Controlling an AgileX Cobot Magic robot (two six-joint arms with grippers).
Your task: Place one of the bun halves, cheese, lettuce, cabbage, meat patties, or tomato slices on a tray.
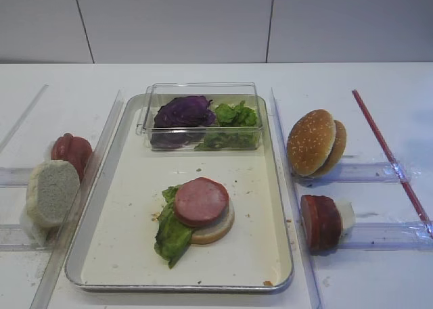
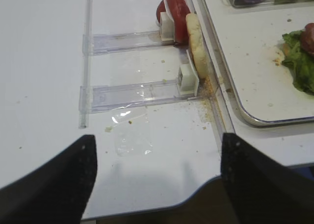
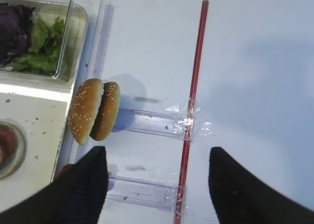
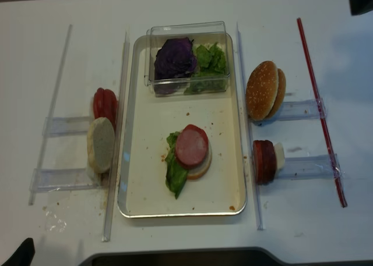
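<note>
On the tray [image 1: 128, 207] a bun half [image 1: 220, 229] carries lettuce [image 1: 172, 234] and one of the meat patties [image 1: 201, 201]. More meat patties [image 1: 321, 221] stand on edge right of the tray, behind them two sesame bun halves [image 1: 314, 142]. Left of the tray are tomato slices [image 1: 71, 149] and a pale bun half [image 1: 52, 191]. Cabbage [image 1: 183, 111] and more lettuce [image 1: 235, 115] fill a clear box. My right gripper [image 3: 158, 149] hangs open and empty over the table right of the sesame buns [image 3: 93, 110]. My left gripper [image 2: 158, 136] is open and empty near the front table edge. No cheese shows.
Clear plastic holder strips [image 1: 369, 170] lie on both sides of the tray. A red rod [image 1: 389, 153] runs along the far right. The clear box [image 1: 203, 89] takes up the tray's back end. A scrap of clear film [image 2: 130, 136] lies ahead of my left gripper.
</note>
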